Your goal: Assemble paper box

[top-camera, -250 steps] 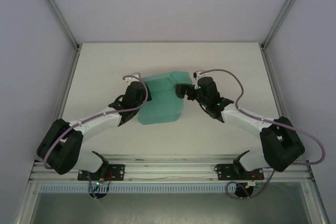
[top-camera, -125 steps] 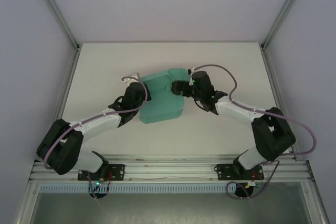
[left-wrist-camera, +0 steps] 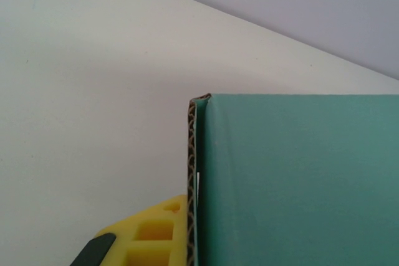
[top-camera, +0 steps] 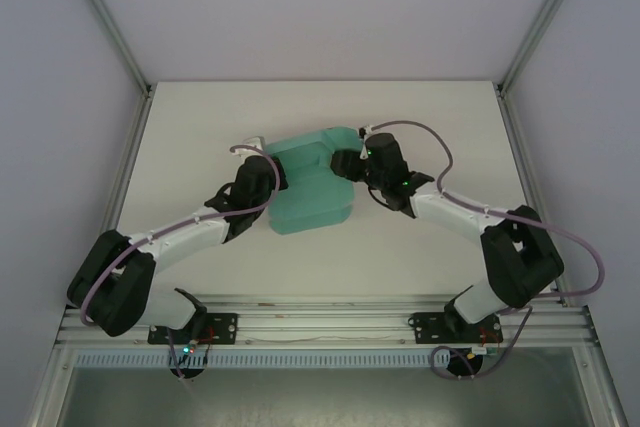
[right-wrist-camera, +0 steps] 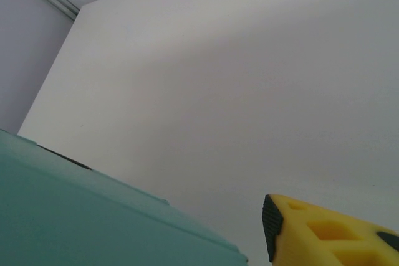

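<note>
White tabletop (top-camera: 200, 127) carries the teal paper box (top-camera: 312, 187), which sits near the middle, between the two arms. The left tool (top-camera: 272, 179) is at the left side of the box. One yellow finger (left-wrist-camera: 149, 235) lies against the corrugated card edge and the other is hidden, so I cannot tell its grip. The right tool (top-camera: 346, 162) meets the right side of the box. Its jaws are partly open.

even, soft light – faint shadows, no glare – wrist views slightly soft.
</note>
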